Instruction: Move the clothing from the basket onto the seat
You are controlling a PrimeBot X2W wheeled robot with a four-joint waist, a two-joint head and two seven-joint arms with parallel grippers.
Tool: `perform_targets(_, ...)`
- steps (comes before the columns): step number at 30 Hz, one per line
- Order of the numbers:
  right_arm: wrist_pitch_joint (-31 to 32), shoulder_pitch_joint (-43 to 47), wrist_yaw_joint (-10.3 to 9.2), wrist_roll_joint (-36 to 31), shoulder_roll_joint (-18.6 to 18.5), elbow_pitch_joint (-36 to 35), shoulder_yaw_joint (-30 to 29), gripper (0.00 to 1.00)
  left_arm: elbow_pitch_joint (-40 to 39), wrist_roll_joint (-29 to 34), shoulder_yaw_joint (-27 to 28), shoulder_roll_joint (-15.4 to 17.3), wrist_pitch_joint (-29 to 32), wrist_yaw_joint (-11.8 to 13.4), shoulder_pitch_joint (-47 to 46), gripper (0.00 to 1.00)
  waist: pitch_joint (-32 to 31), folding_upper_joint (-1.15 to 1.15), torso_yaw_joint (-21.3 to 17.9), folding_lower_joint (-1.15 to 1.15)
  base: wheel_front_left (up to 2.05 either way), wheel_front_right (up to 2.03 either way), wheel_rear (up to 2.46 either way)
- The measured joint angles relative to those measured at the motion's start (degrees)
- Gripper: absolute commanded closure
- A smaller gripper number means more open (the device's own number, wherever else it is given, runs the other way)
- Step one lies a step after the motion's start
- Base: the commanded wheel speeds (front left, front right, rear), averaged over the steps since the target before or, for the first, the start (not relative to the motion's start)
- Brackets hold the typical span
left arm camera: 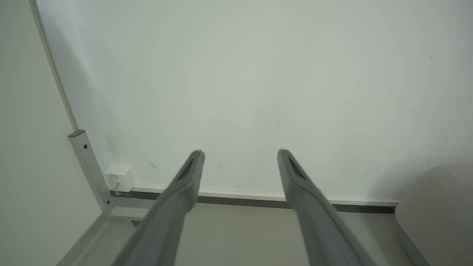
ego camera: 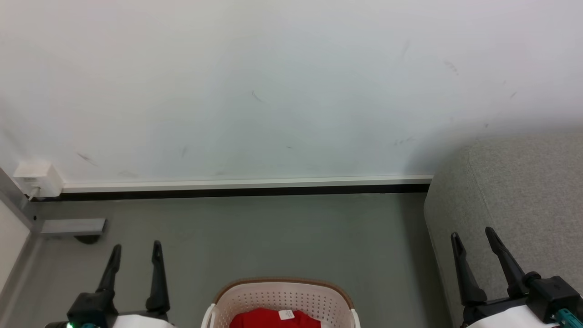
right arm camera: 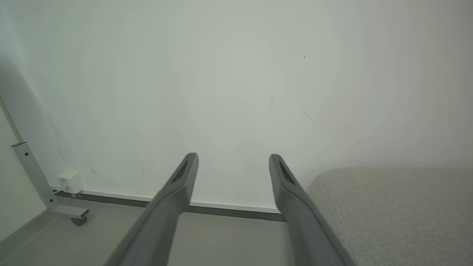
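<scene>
Both empty, jaws spread wide — left gripper (ego camera: 137,245), right gripper (ego camera: 472,232) — pointing forward, flanking the basket (ego camera: 282,297).

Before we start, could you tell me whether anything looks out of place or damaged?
Nothing stands out. The clothing lies in the upright basket, the seat looks intact, the left gripper and right gripper are open and empty; the wall has faint scuffs.

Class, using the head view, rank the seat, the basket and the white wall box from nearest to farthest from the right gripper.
1. seat: right side, close by the right gripper.
2. basket: bottom centre.
3. white wall box: far left.
</scene>
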Motion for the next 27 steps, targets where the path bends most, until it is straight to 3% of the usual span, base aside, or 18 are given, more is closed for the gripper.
perform_targets(15,-1.5,-0.2,0.00,-4.6,-0.4,0.2,1.2,0.00,0.1,6.1,-0.1,0.0,-1.8,0.2,0.1,0.00,0.0,0.00,-0.2,0.00,0.00,0.00,0.00)
perform_targets(27,-1.5,-0.3,0.00,-4.6,-0.4,0.2,1.2,0.00,0.2,6.2,0.4,0.0,-1.8,-0.5,0.1,0.00,0.0,0.00,-0.3,0.00,0.00,0.00,0.00)
